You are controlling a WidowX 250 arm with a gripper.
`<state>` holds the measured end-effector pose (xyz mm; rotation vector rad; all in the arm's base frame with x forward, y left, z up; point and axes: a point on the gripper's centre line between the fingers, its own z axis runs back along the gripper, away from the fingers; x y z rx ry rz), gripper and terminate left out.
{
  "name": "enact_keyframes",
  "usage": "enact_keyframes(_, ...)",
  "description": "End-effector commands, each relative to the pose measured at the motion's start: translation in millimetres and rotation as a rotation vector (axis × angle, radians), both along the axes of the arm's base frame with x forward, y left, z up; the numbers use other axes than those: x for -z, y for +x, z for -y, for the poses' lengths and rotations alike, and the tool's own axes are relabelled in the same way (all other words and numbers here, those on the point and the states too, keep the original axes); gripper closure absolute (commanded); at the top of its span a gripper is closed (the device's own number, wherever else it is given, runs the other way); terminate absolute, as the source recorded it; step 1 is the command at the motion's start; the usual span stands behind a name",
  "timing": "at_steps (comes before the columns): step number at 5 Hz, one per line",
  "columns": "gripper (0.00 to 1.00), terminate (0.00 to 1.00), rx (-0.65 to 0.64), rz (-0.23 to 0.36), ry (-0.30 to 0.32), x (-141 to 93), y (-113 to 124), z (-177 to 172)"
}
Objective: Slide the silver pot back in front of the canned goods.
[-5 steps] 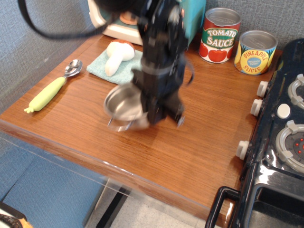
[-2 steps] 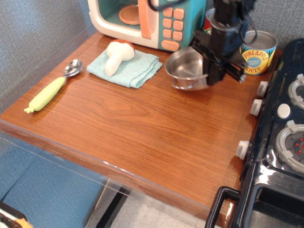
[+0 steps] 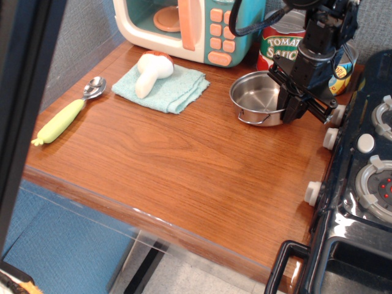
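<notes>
The silver pot sits on the wooden counter just in front of the red-and-green Tomato Sauce can. The yellow-and-blue Pineapple Slices can stands to its right, mostly hidden behind the arm. My black gripper points down at the pot's right rim. Its fingers seem closed on the rim, but the contact is partly hidden.
A toy microwave stands at the back. A teal cloth with a toy mushroom lies left of the pot. A green-handled spoon lies at far left. A black toy stove borders the right side.
The pot and my gripper have moved from the counter's middle toward the back right, and over the last half second further right, to in front of the cans.
</notes>
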<state>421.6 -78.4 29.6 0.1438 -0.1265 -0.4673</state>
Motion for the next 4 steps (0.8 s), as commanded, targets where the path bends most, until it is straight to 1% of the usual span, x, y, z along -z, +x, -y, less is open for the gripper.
enact_keyframes(1,0.0,0.0,-0.071,0.044,-0.061,-35.5,0.6,-3.8)
enact_keyframes(2,0.0,0.0,-0.12,0.037,-0.143,-60.5,0.0,-2.7)
enact_keyframes(3,0.0,0.0,-0.212,0.021,-0.13,-81.4,-16.6,-8.9)
enact_keyframes(4,0.0,0.0,-0.24,0.013,-0.13,-86.3,-31.1,-20.5)
